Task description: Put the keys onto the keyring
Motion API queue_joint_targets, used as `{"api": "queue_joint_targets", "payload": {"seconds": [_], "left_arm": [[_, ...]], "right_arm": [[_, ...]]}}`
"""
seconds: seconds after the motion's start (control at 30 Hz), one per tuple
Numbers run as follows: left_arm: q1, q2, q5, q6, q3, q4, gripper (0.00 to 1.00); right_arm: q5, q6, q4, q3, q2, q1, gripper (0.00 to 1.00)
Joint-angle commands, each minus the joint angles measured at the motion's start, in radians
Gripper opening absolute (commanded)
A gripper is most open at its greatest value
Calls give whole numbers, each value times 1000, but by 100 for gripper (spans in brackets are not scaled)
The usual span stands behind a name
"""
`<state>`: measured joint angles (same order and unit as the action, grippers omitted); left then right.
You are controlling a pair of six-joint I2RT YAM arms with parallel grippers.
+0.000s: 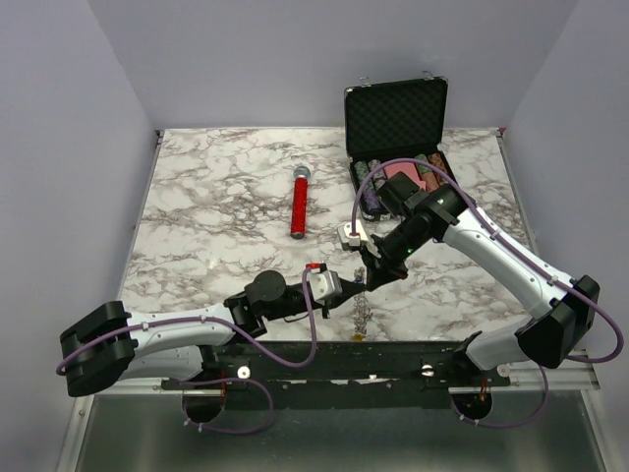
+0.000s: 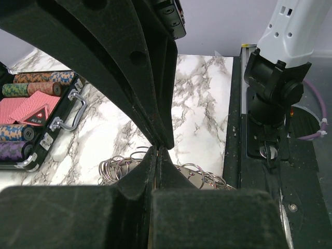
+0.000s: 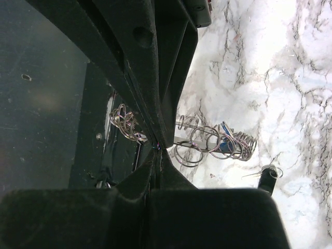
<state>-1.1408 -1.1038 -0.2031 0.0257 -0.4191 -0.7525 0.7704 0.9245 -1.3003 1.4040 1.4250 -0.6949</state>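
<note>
Left end effector (image 2: 158,150) and right end effector (image 3: 158,147), both pressed together, meet at the keyring (image 3: 205,141). Gripping it, seemingly; next, pry a loop open.

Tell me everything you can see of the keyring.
The keyring is a chain of thin grey wire rings, metal by its look, held up at the gripper tips above the marble table near its front edge. A blue-headed key sits among the rings. Both arms' shut jaws meet at it.

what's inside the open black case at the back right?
Rows of poker chips and red cards in the case; foam lines its lid. The right arm covers part of the tray from above, rest hidden.
</note>
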Motion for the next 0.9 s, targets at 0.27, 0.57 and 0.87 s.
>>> {"api": "queue_joint_targets", "payload": {"seconds": [0.27,0.57,0.87], "left_arm": [[7,15,-16,-55,-17,39,0],[9,87,91,-162,78,-109,0],[9,108,122,-254,184,-372,0]], "right_arm": [[55,-13,-2,33,-14,-8,1],[92,-73,45,3,-34,20,32],[222,-78,174,-106,-81,72,45]]}}
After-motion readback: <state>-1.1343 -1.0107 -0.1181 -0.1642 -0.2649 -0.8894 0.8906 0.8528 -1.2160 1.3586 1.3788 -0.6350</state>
